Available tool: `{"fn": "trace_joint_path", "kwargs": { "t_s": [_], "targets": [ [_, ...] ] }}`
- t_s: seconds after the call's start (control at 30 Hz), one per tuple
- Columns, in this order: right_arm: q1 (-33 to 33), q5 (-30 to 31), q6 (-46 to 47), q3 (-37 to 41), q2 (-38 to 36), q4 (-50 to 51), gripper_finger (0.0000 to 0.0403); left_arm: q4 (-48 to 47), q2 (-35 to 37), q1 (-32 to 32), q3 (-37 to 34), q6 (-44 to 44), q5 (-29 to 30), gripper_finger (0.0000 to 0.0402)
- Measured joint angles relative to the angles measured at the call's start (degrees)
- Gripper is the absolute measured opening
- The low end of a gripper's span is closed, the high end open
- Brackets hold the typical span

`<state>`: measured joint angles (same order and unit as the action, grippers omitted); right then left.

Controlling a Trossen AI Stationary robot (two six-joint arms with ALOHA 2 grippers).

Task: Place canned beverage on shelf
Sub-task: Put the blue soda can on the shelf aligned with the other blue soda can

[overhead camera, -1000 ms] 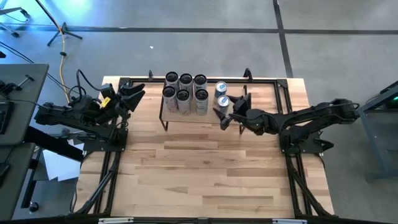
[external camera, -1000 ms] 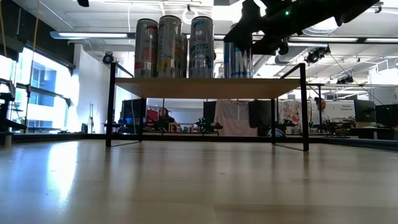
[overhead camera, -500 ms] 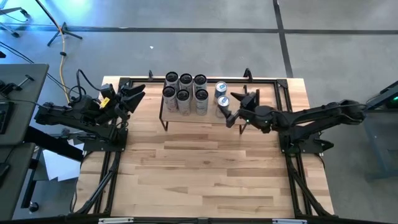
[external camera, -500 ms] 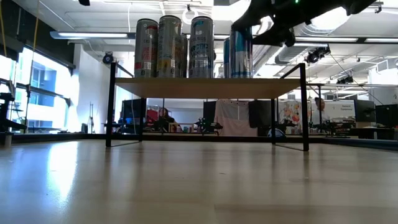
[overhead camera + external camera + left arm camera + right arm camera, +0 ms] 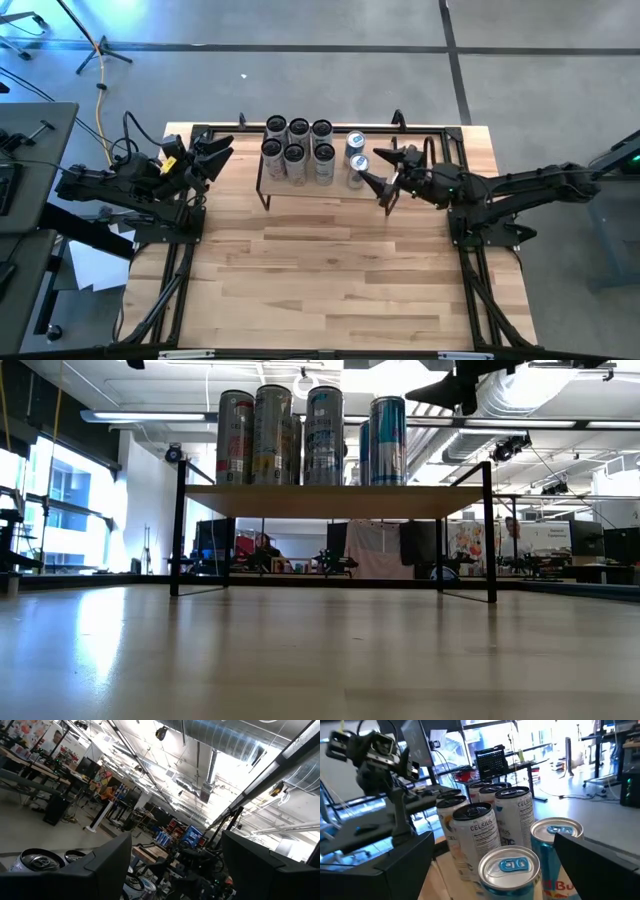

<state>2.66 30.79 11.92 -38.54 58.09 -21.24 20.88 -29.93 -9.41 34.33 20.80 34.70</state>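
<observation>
Once released, the blue-and-silver drink can (image 5: 358, 168) is left upright on the low wood-topped, black-legged shelf (image 5: 300, 186).
Right hand (image 5: 381, 171) is drawn back, spread wide and empty; placement is judged complete. Left hand (image 5: 221, 151) is parked open at the bench edge.

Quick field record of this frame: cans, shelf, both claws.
shelf: wood-topped rack at the table's far side
cans: eight upright on the shelf; six grey, two blue-topped at its right end
right claw: open, empty, just right of the blue-topped cans
left claw: open, empty, off the shelf's left end
table: light wood
</observation>
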Motion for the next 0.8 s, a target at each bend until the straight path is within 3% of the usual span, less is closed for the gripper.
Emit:
{"fn": "trace_joint_path", "kwargs": {
  "t_s": [0.5,0.7,0.8],
  "targets": [
    [0.0,-1.4,3.3,0.0,-11.3,7.4,0.0397,0.0,0.0,0.0,0.0,-0.5,0.0,0.0275],
    [0.0,-2.4,11.8,0.0,-12.0,12.2,0.0397,0.0,0.0,0.0,0.0,-0.5,0.0,0.0275],
    [0.0,-5.7,15.5,0.0,-12.0,12.8,0.0397,0.2,0.0,0.0,0.0,-0.2,0.0,0.0275]
  ]
}}
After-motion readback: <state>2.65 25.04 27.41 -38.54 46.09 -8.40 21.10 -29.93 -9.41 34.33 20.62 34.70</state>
